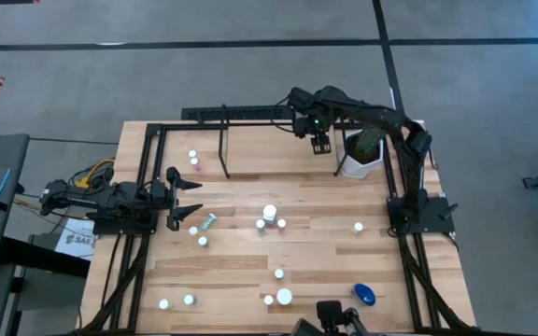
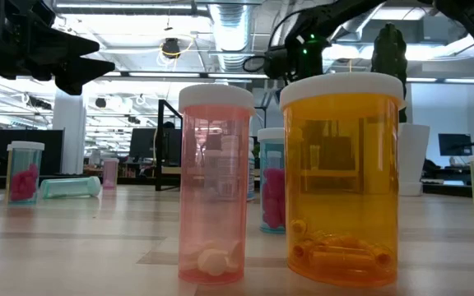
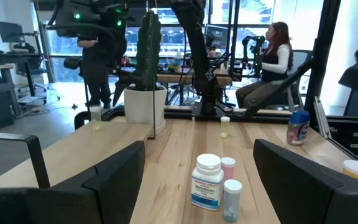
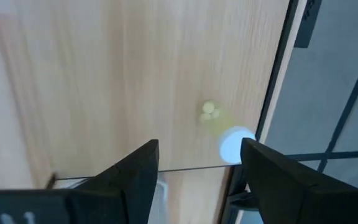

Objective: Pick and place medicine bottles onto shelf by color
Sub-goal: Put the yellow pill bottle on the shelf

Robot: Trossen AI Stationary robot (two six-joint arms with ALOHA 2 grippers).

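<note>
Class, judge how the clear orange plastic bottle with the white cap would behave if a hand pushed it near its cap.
The clear orange plastic bottle stands upright and taller than wide, so it may tip. It looks nearly empty, a few capsules at the bottom, so probably light. Round, it would likely roll once down.

Robotics lab in an open-plan office. Beyond the wooden table [image 3: 179, 143]: exposed ceiling ducts [image 2: 229, 20], desks with monitors [image 3: 8, 31], another robot arm [image 3: 250, 43], a seated person [image 3: 272, 65]. Under the table, grey concrete floor [image 1: 250, 75], taped lines.
</note>
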